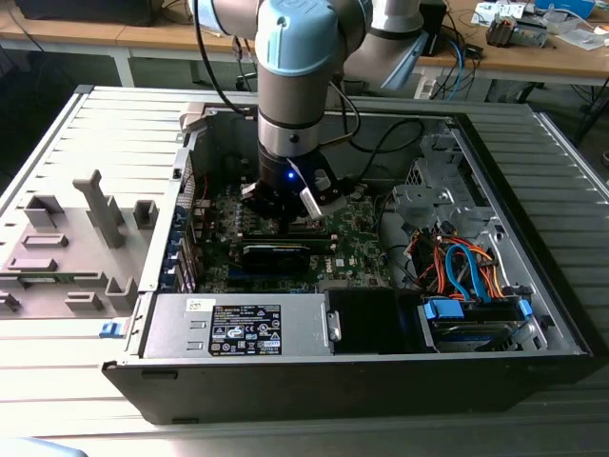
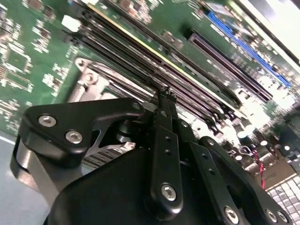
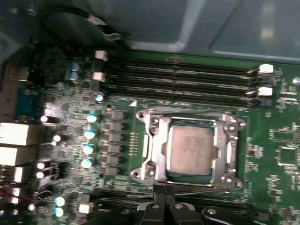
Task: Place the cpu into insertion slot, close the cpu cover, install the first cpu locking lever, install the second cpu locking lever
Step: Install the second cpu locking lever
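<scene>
Fingers pressed together, I see in both wrist views, gripper (image 3: 165, 193) tip just beside the insertion slot (image 3: 190, 149). First wrist view gives me the cpu (image 3: 191, 150) seated there, cpu cover (image 3: 158, 152) down around it; exterior view shows the arm over the motherboard (image 1: 357, 238)

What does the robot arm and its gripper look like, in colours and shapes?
The arm is a grey metal cylinder with a light-blue joint cap, a black cable beside it and a small blue light near the wrist. The gripper is matt black, with jointed linkage bars fastened by silver screws.
</scene>
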### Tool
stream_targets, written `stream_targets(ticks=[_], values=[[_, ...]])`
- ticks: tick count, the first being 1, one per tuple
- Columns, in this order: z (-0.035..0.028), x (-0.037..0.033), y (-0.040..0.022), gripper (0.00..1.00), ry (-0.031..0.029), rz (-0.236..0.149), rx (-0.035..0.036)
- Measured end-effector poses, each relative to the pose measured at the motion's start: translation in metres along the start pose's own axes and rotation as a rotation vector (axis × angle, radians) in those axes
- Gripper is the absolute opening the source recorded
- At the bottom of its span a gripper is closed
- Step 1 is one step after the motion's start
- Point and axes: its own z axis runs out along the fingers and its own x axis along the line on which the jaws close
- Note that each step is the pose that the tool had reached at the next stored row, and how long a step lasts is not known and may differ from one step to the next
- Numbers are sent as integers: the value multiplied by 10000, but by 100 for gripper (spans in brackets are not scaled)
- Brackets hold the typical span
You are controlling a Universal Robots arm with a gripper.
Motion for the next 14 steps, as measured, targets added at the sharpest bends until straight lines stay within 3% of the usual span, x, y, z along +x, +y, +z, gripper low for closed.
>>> stream_targets(ticks=[2,5,8,11,14], values=[[8,96,9,11,-5,2,-3],[20,184,16,11,-6,1,-17],[31,217,18,11,-8,-8,-44],[36,229,15,11,-17,-60,-166],[34,232,-11,11,-17,-67,-171]])
